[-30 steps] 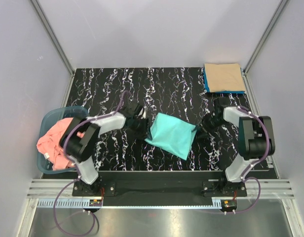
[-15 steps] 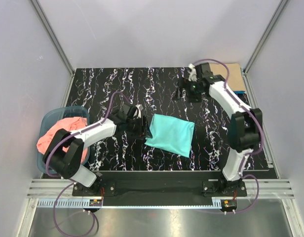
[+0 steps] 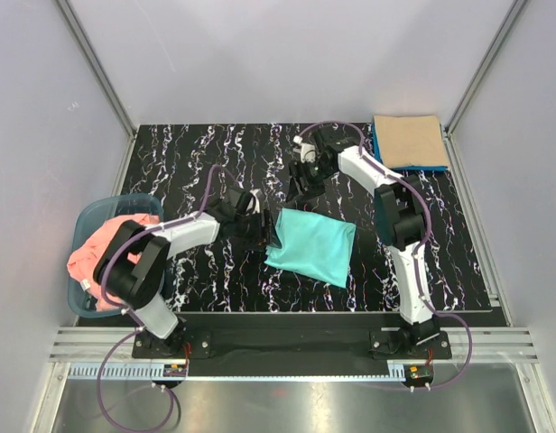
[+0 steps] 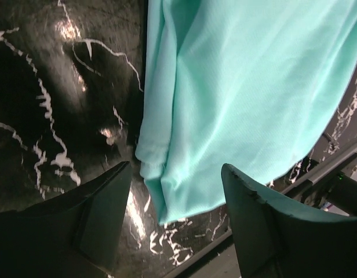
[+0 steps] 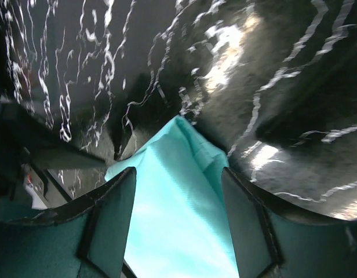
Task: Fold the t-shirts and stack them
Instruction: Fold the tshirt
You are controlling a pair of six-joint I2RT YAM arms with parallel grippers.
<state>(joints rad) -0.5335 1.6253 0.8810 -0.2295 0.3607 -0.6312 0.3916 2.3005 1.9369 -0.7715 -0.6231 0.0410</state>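
A folded turquoise-green t-shirt lies mid-table. My left gripper is open at its left edge; in the left wrist view the shirt's hem lies between the spread jaws. My right gripper is open just beyond the shirt's far corner; in the right wrist view the shirt shows between its jaws. A tan-beige t-shirt lies folded on a blue t-shirt at the back right. A salmon pink t-shirt is bunched in the basket.
The blue-grey plastic basket stands on the table, at its left edge. The black marbled table is walled by grey panels with metal posts at the back corners. A metal rail runs along the near edge.
My right arm swung from the shirt's right side up to the back and then left, ending over the shirt's far corner. My left gripper stayed at the shirt's left edge.
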